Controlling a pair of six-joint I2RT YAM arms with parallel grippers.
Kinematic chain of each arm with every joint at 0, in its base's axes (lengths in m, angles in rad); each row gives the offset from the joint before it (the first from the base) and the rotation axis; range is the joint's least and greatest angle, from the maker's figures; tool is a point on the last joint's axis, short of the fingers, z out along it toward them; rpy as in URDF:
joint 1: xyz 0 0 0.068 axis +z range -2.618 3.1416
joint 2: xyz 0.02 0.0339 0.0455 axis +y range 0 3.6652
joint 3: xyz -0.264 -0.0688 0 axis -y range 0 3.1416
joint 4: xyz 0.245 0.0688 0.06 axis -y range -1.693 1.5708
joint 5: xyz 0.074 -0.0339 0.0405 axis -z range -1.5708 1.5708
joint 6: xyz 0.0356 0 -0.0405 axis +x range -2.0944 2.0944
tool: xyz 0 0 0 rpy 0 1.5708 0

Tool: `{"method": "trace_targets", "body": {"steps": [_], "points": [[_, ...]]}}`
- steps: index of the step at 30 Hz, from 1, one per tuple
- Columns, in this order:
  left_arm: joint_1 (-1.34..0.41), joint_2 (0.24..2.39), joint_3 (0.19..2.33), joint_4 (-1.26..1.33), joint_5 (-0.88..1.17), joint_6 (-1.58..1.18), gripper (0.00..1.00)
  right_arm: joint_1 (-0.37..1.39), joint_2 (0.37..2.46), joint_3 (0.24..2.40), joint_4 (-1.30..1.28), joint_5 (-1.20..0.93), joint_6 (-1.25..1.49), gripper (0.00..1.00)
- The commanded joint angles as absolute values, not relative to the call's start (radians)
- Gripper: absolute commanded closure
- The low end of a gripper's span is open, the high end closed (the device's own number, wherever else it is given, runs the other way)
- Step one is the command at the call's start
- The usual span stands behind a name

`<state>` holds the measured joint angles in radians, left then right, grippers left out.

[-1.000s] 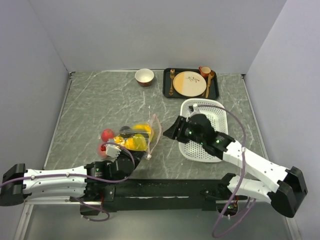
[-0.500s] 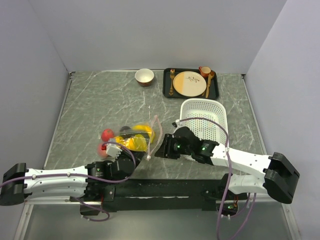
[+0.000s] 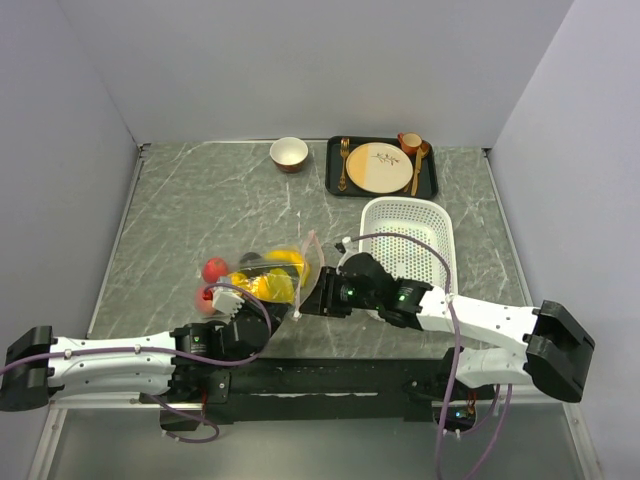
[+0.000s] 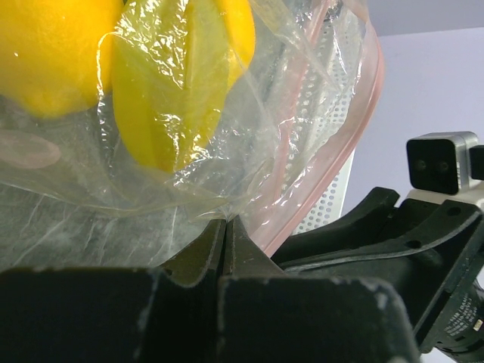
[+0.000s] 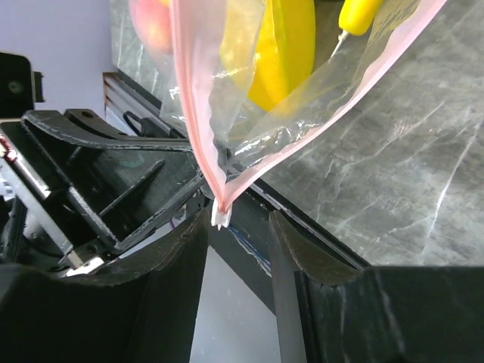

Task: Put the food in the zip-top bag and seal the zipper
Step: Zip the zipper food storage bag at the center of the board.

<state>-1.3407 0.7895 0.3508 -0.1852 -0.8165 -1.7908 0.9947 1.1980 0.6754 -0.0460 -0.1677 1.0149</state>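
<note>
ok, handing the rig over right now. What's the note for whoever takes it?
Left gripper: shut, pinching the clear film of the zip-top bag.
Right gripper: open, a finger on each side of the zipper end, where the white slider hangs. Not clamped yet.
Food: yellow pieces are in the bag. Two red pieces sit at its left side; can't tell if they're inside.
Done: most of the loading.
Left: check the red ones, close on the slider, run the zipper shut.
</note>
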Motion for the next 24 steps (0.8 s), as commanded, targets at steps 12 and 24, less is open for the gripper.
{"method": "trace_targets", "body": {"steps": [12,24], "points": [[-1.347,0.762,0.357,-0.183,-0.841,-1.787,0.99,1.017,1.29,0.75,0.061,-0.227,1.029,0.67],[-1.345,0.755,0.347,-0.173,-0.831,-1.775,0.99,1.017,1.26,0.732,0.074,-0.187,1.043,1.0]]}}
